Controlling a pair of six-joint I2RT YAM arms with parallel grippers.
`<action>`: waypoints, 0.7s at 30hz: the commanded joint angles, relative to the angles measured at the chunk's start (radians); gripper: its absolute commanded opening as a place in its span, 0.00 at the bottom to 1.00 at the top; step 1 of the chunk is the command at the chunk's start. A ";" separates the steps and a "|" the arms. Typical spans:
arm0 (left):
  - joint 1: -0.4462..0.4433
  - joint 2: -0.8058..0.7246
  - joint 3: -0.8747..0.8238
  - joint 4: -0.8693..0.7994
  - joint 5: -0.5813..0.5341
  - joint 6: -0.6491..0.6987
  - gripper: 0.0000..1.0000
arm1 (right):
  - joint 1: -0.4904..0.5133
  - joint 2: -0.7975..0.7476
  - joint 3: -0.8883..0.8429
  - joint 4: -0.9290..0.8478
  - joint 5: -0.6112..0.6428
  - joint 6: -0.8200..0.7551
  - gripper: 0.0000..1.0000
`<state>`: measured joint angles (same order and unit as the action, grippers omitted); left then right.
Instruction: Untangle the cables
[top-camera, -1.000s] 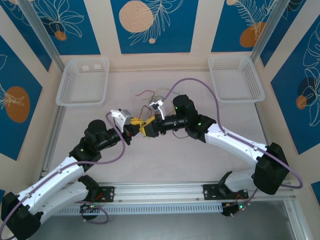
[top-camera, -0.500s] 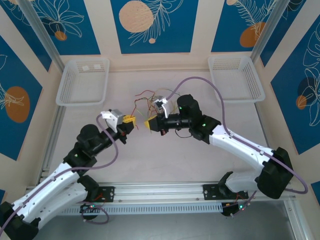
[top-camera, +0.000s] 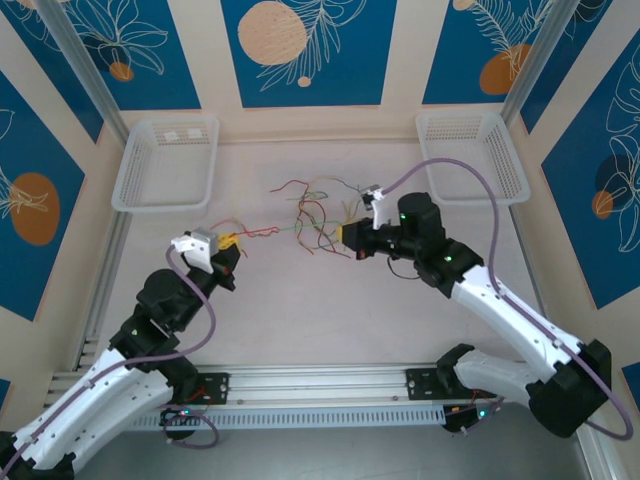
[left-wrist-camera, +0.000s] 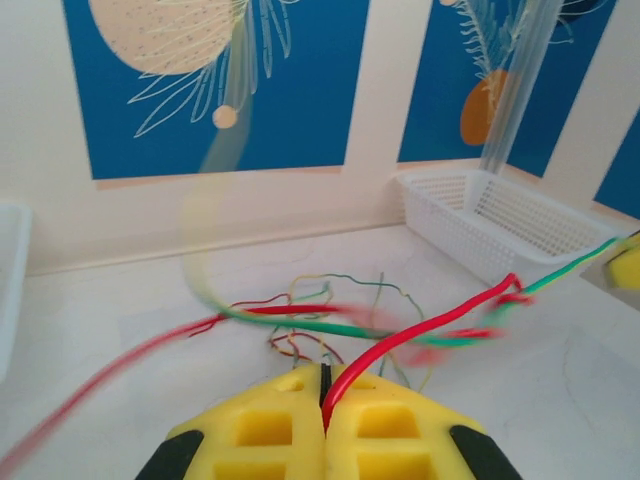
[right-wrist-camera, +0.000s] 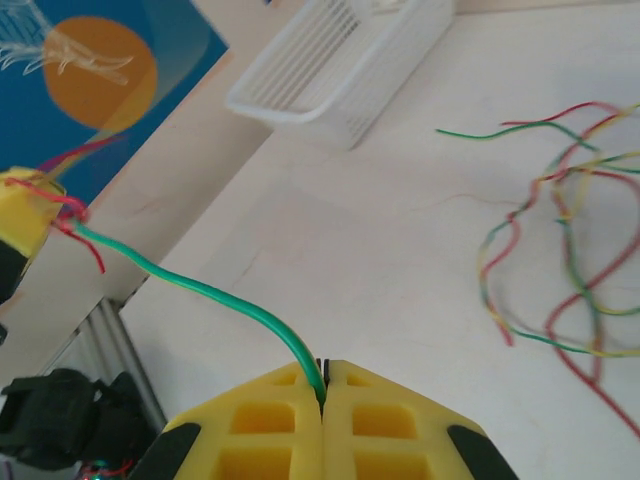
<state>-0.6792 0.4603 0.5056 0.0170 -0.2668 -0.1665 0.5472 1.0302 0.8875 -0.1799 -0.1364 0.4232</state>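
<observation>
A loose tangle of thin red, green and yellow cables (top-camera: 318, 212) lies on the table's middle, also seen as cables (left-wrist-camera: 310, 345) and cables (right-wrist-camera: 560, 260). My left gripper (top-camera: 228, 243) is shut on a red cable (left-wrist-camera: 420, 340) that rises from between its yellow fingers (left-wrist-camera: 270, 430) towards the right. My right gripper (top-camera: 347, 233) is shut on a green cable (right-wrist-camera: 210, 295), which stretches across to the left gripper (right-wrist-camera: 22, 215). The two grippers stand well apart, with wires pulled taut between them.
A white basket (top-camera: 166, 163) stands at the back left and another white basket (top-camera: 471, 155) at the back right. The second basket (left-wrist-camera: 500, 225) lies to the right of the left gripper. A metal rail (top-camera: 320, 385) runs along the near edge.
Both grippers have pulled apart, the left one leftwards and the right one rightwards. The cables between them have been drawn out and the tangle has spread on the table.
</observation>
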 joint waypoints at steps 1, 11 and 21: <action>0.012 -0.053 0.002 0.021 -0.188 -0.012 0.00 | -0.097 -0.109 -0.039 -0.073 0.167 0.037 0.00; 0.014 -0.061 0.041 -0.015 -0.187 0.017 0.00 | -0.246 -0.238 -0.039 -0.136 0.198 0.056 0.00; 0.019 -0.148 0.032 -0.056 -0.279 0.053 0.00 | -0.405 -0.323 -0.055 -0.182 0.255 0.136 0.00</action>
<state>-0.6743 0.3370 0.5079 -0.0299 -0.4625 -0.1421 0.1909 0.7353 0.8440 -0.3454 0.0544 0.5083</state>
